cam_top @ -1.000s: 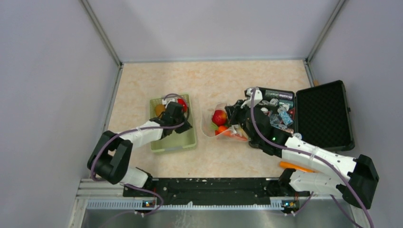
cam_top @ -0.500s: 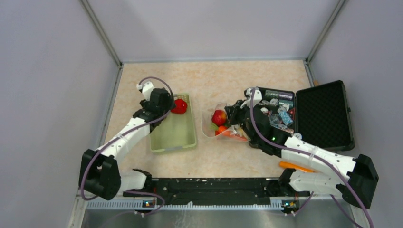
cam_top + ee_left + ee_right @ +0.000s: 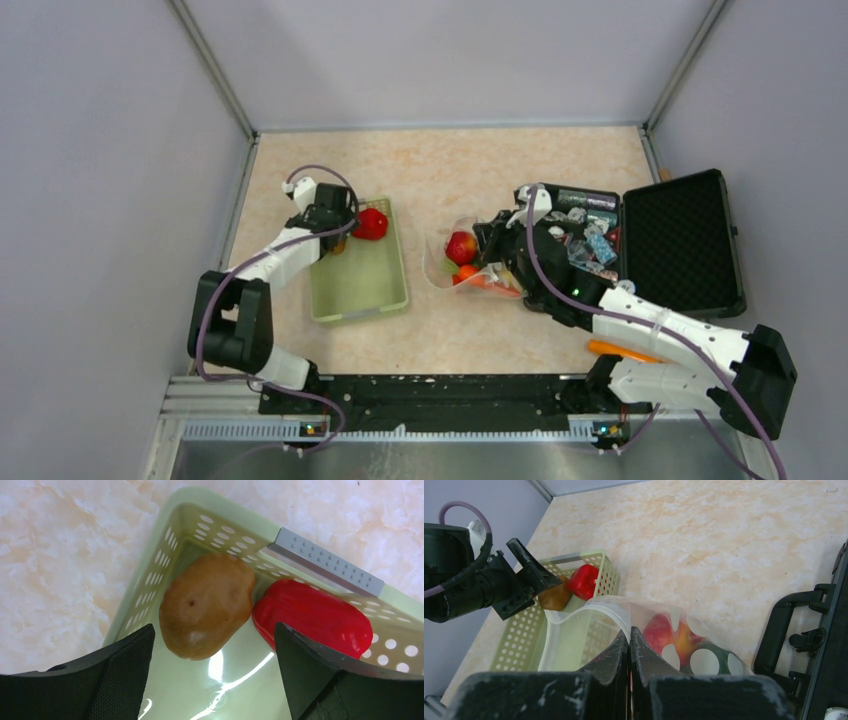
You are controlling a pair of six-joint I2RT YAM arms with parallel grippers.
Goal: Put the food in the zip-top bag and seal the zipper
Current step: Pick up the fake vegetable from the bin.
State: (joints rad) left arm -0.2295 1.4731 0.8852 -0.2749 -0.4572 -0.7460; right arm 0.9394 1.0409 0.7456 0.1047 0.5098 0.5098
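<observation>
My left gripper [image 3: 215, 650] stands open over the far left corner of the pale green basket [image 3: 220, 507], with nothing between its fingers [image 3: 115, 675]. Just ahead of it lie two pieces of the food, a brown potato [image 3: 207, 605] and a red pepper [image 3: 312, 617] [image 3: 371, 224]. My right gripper [image 3: 629, 637] is shut on the zipper [image 3: 589, 609] rim of the zip-top bag [image 3: 455, 255], holding the mouth up and open towards the basket. Inside the bag show a red-yellow fruit [image 3: 659, 632] and a dark green piece [image 3: 714, 655].
An open black case [image 3: 680, 245] with shiny packets [image 3: 585, 235] stands to the right of the bag. An orange carrot-like piece [image 3: 625, 352] lies under my right arm near its base. Grey walls close in the table at the left, right and back.
My left gripper has opened wide and swung from the basket's middle to its far left corner. The basket has shifted a little. The right arm has not moved.
</observation>
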